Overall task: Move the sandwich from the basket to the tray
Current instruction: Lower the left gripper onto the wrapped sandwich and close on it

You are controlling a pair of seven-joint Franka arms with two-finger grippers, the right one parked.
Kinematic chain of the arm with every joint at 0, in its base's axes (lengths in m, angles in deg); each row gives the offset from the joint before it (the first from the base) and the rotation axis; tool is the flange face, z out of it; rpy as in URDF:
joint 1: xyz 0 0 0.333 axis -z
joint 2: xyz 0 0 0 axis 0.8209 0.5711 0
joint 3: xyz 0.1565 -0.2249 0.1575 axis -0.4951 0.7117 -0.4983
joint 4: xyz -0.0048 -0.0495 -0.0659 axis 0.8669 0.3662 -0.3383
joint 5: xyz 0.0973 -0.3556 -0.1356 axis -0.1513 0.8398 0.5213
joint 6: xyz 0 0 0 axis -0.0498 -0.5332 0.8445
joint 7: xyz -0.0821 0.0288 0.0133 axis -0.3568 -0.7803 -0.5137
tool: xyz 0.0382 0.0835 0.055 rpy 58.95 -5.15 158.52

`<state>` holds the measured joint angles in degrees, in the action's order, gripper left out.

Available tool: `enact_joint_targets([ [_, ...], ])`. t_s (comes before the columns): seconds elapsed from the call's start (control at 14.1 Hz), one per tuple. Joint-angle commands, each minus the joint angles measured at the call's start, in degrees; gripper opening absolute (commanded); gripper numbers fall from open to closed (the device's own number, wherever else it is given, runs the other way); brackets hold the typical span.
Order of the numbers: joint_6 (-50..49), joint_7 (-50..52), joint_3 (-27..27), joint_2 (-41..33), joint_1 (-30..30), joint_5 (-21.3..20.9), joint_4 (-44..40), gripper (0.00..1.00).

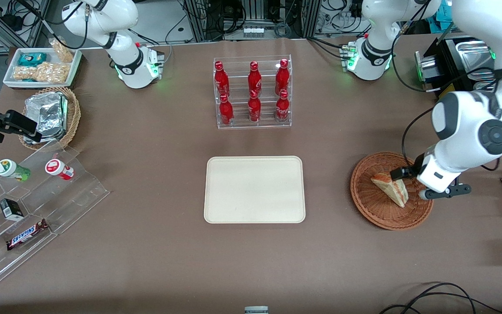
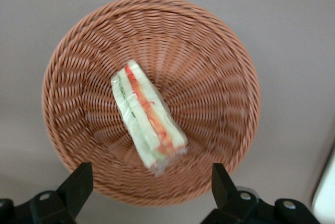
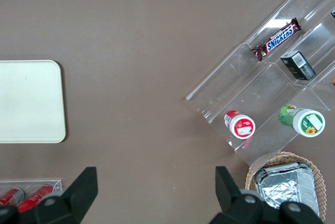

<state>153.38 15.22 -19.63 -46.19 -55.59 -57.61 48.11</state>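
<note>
Claw hovering above basket at right of the front frame, spread wide and empty, straddling sandwich for pickup; tray waiting mid-desk.

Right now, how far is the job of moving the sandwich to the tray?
Nothing is done yet: the sandwich lies in the basket, not gripped. In hand: the tool hangs open above the basket. Left: grasp, lift and carry it to the tray, which holds nothing.
</note>
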Motion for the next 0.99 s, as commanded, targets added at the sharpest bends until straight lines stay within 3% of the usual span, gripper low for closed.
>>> enact_joint_targets([
  [0.0,1.8,19.1,0.4,1.7,-0.3,-0.9,0.4,1.00],
  [0.35,7.0,38.4,0.3,7.0,-0.4,-0.8,0.5,0.98],
  [0.42,7.7,40.5,0.4,7.5,-0.4,-0.9,0.8,0.76],
  [0.49,7.7,41.0,0.4,7.5,-0.4,-0.9,1.1,0.43],
  [0.57,7.2,41.3,0.4,7.3,-0.4,-0.9,1.6,0.19],
  [0.71,7.0,41.4,0.4,7.1,-0.1,-0.9,2.6,0.06],
  [0.92,-2.9,41.4,0.4,5.7,0.2,-2.4,-3.0,0.03],
])
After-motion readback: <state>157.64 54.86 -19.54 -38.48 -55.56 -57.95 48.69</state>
